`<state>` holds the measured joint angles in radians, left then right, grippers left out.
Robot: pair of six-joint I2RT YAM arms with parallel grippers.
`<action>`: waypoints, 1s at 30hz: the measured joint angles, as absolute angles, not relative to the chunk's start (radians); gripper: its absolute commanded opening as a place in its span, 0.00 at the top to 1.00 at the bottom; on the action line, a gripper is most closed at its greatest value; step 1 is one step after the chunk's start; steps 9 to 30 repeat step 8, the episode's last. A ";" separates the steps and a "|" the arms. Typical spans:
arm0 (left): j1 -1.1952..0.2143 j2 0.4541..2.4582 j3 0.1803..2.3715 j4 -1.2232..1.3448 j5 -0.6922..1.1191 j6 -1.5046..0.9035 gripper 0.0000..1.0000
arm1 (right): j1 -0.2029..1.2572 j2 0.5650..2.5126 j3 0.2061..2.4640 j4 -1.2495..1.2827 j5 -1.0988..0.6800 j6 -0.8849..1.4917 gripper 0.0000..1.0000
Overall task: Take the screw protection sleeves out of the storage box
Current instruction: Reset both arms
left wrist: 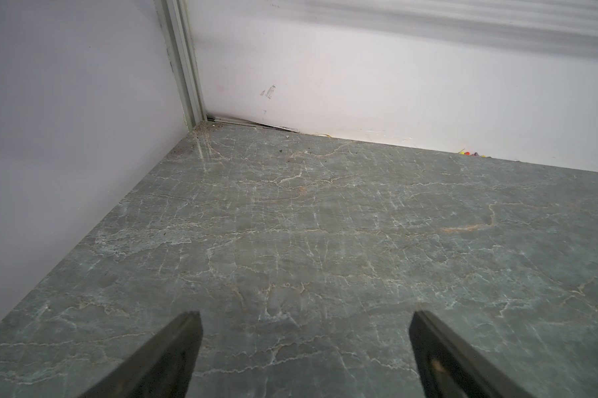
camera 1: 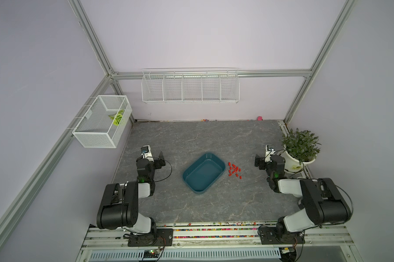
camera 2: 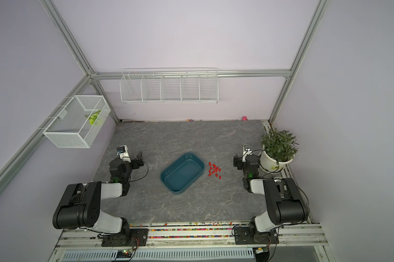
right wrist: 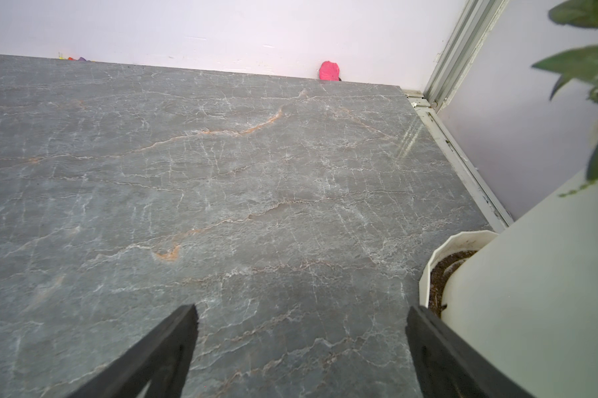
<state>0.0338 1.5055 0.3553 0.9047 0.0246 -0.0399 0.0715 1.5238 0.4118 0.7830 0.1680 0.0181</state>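
where the red screw protection sleeves (camera 1: 234, 170) lie clustered on the counter (camera 1: 191, 140), the empty storage box (camera 1: 202, 175) sits just beside them, on their left. well apart at either side, the left hand (left wrist: 306, 315) and right hand (right wrist: 302, 310) are spread wide, holding nothing. a potted plant (camera 1: 300, 143) stands near the right hand.

Diffuse, even overhead light, moderately bright; shadows on the table (camera 1: 191, 136) are faint and soft. In both top views the wide angle splays the posts (camera 1: 89, 36) outward. In the wrist views the left tool (left wrist: 306, 313) and the leaves (right wrist: 593, 65) are out of focus.
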 measured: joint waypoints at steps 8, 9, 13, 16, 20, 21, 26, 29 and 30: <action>0.033 1.505 0.355 0.900 0.025 -0.040 0.00 | 0.071 1.524 0.412 0.783 0.168 0.018 0.01; 0.033 1.505 0.355 0.900 0.025 -0.040 0.00 | 0.071 1.524 0.412 0.783 0.168 0.018 0.01; 0.033 1.505 0.355 0.900 0.025 -0.040 0.00 | 0.071 1.524 0.412 0.783 0.168 0.018 0.01; 0.033 1.505 0.355 0.900 0.025 -0.040 0.00 | 0.071 1.524 0.412 0.783 0.168 0.018 0.01; 0.033 1.505 0.355 0.900 0.025 -0.040 0.00 | 0.071 1.524 0.412 0.783 0.168 0.018 0.01; 0.033 1.505 0.355 0.900 0.025 -0.040 0.00 | 0.071 1.524 0.412 0.783 0.168 0.018 0.01; 0.033 1.505 0.355 0.900 0.025 -0.040 0.00 | 0.071 1.524 0.412 0.783 0.168 0.018 0.01; 0.033 1.505 0.355 0.900 0.025 -0.040 0.00 | 0.071 1.524 0.412 0.783 0.168 0.018 0.01; 0.033 1.505 0.355 0.900 0.025 -0.040 0.00 | 0.071 1.524 0.412 0.783 0.168 0.018 0.01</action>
